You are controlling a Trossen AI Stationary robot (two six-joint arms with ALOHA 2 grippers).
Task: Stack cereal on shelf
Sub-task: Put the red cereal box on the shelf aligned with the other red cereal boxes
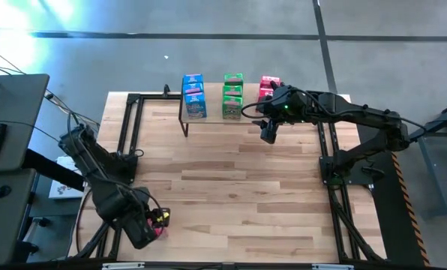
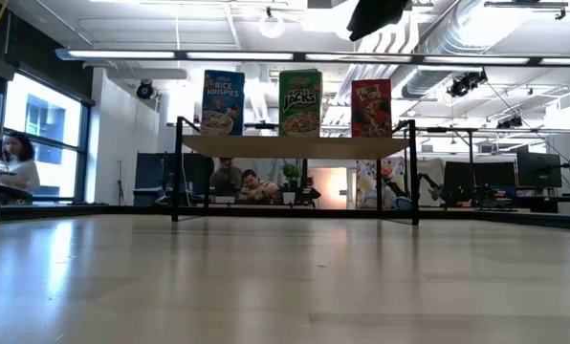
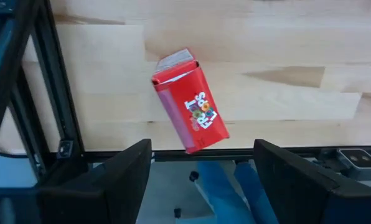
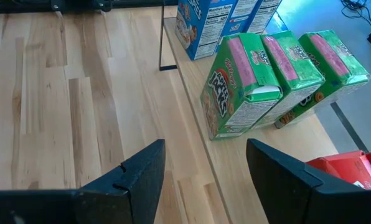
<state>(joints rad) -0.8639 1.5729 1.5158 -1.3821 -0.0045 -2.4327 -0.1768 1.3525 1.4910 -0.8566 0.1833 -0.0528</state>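
At table's near-left corner | red cereal box [image 3: 190,109] beyond left fingers [image 3: 120,171], spread, empty

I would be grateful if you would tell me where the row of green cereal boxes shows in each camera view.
High view: green cereal boxes at top centre, on the shelf, between the blue boxes and red boxes.
Low view: only the front green box shows, centred on the shelf top.
Left wrist view: not in it.
Right wrist view: three green boxes at centre right.
Shared landmark: the blue boxes beside them.
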